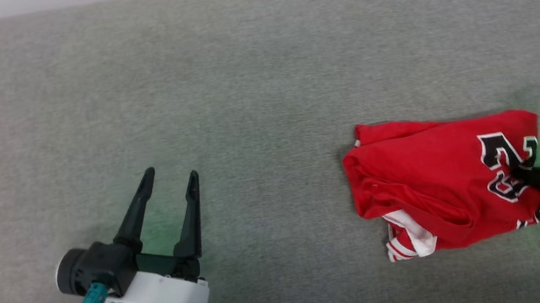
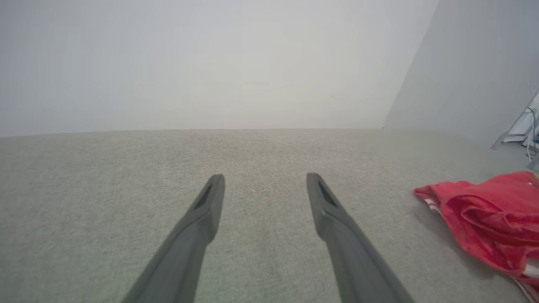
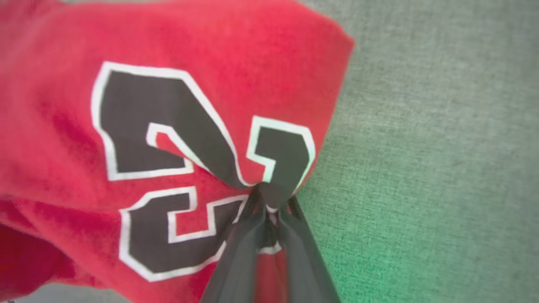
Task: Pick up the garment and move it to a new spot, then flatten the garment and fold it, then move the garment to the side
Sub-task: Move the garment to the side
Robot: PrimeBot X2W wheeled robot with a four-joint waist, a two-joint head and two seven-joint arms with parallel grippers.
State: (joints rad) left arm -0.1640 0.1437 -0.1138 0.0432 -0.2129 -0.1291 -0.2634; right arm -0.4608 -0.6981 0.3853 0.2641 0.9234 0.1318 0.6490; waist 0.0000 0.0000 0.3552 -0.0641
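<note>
The garment point(image 1: 433, 179), a red jersey with a black, white-outlined "23", lies crumpled on the grey surface at the right, white striped trim poking out at its near edge. My right gripper point(image 1: 520, 173) reaches in from the right edge and is shut on a pinch of the garment point(image 3: 210, 84) at the numbers; in the right wrist view the cloth bunches between the fingertips point(image 3: 269, 202). My left gripper point(image 1: 170, 182) stands open at the lower left, well clear of the jersey, with nothing between its fingers point(image 2: 202, 210). The garment's point(image 2: 484, 210) red edge shows at right in the left wrist view.
A grey fabric surface point(image 1: 244, 99) spreads across the whole scene, with wide free room to the left and behind the jersey. A pale wall point(image 2: 210, 63) rises beyond the far edge. Some white equipment with cables point(image 2: 524, 130) stands at the far right.
</note>
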